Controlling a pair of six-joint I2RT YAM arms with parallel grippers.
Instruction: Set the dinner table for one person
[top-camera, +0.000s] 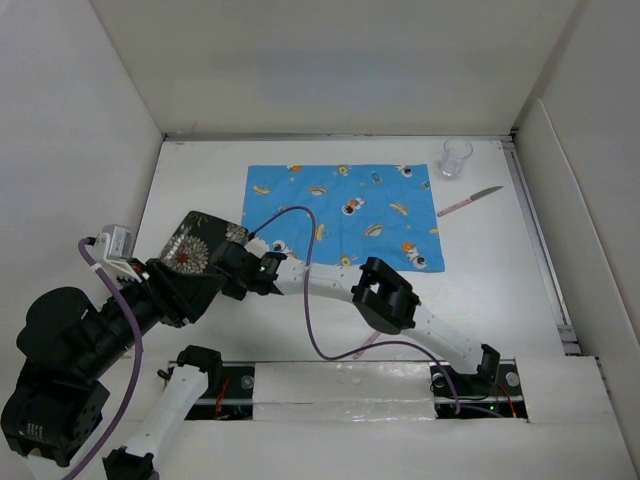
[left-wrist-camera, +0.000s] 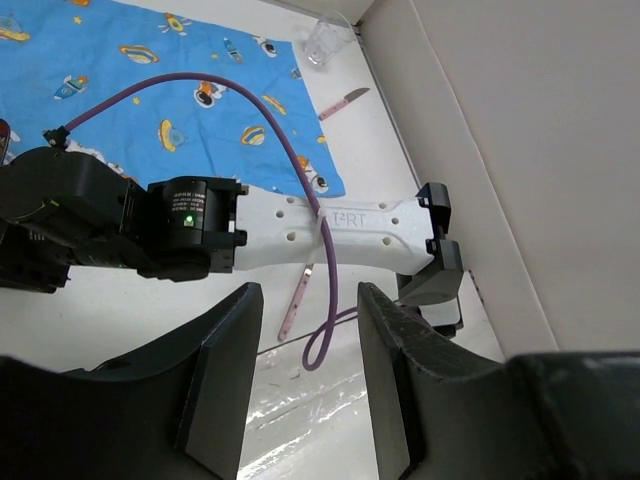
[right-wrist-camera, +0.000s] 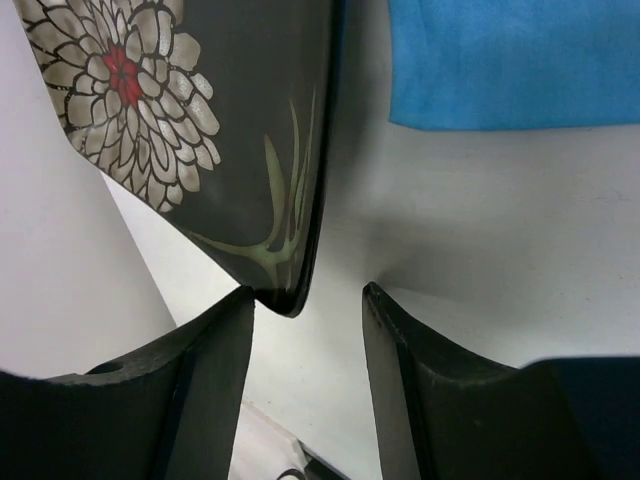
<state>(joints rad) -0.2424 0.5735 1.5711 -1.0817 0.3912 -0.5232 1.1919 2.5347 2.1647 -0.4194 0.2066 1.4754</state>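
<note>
From the overhead camera I see the dinner table as the wide white surface filling the middle of the frame. A blue cartoon-printed placemat lies on it in the upper centre. A dark plate with a white flower pattern sits at centre left, just beside the placemat's lower left corner.

My right arm stretches from the lower right diagonally across to that plate. The right claw has its jaws apart. On its wrist camera the plate's rounded corner dips into the gap, close to the finger on the left of the frame. The fingers are not closed on it, and I cannot tell whether that finger touches the rim. The plate does not lie flat but is tipped.

The left claw is at centre left of the overhead view, just below the plate. Its jaws are apart too, with nothing between them, and its camera looks across at the right arm.

A clear glass stands in the upper right of the table, off the placemat. A pink-handled knife lies just below it, near the placemat's right edge. Another pink-handled utensil lies on the table partly under the right arm; I cannot tell what kind it is.
</note>
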